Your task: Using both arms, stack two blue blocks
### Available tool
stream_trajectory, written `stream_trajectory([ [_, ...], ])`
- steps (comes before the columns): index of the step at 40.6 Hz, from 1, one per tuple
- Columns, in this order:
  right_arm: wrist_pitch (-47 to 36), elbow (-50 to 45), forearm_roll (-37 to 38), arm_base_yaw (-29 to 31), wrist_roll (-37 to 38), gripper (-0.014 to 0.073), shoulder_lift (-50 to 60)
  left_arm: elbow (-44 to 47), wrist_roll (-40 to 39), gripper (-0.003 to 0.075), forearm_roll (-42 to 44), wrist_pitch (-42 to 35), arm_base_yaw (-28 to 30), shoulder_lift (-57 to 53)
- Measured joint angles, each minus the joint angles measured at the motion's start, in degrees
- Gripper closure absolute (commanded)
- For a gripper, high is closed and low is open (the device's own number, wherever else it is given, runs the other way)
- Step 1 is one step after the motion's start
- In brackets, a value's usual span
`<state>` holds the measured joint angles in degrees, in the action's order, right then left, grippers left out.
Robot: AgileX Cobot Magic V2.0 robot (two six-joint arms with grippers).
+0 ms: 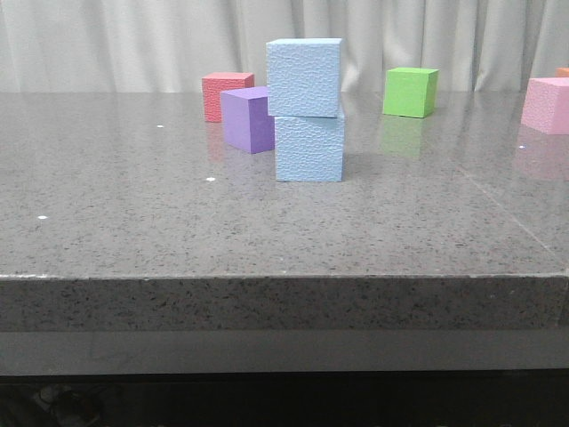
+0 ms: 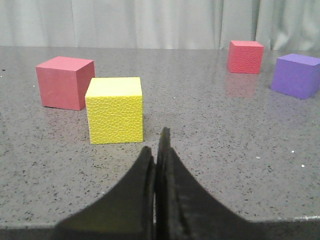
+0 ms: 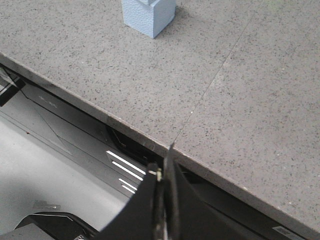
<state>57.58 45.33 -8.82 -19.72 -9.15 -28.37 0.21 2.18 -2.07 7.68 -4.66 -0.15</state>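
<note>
From the front camera we see the upper blue block (image 1: 304, 77) sitting on the lower blue block (image 1: 309, 148) near the middle of the grey stone table (image 1: 133, 222), the top one shifted a little toward 9 o'clock and slightly turned. A purple cube (image 1: 247, 118) stands just beside the stack at 9 o'clock, a red cube (image 1: 226, 94) behind it at 10 o'clock, a green cube (image 1: 410, 91) off at 2 o'clock, and a pink cube (image 1: 546, 104) at the far 3 o'clock edge. Neither arm appears here.

In the left wrist camera we find the left gripper (image 2: 159, 150) with its black fingers pressed together and nothing between them, low over the table. A yellow cube (image 2: 114, 110) sits near the tips, a dark pink cube (image 2: 64, 82) just beside it.

In the right wrist camera the right gripper (image 3: 162, 175) is likewise closed and empty, hanging at the table's front edge, the lower blue block well apart from it.
</note>
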Motion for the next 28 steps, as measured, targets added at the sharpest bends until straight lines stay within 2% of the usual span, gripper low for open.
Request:
stream_trajectory([
  [6,0.0,0.0,0.0,0.0,0.0,0.0663,0.0,0.1,-0.3,0.0739,0.8,-5.0,0.0,-0.1],
  [28,0.0,0.0,0.0,0.0,0.0,0.0663,0.0,0.1,-0.3,0.0739,1.0,-5.6,0.0,-0.1],
])
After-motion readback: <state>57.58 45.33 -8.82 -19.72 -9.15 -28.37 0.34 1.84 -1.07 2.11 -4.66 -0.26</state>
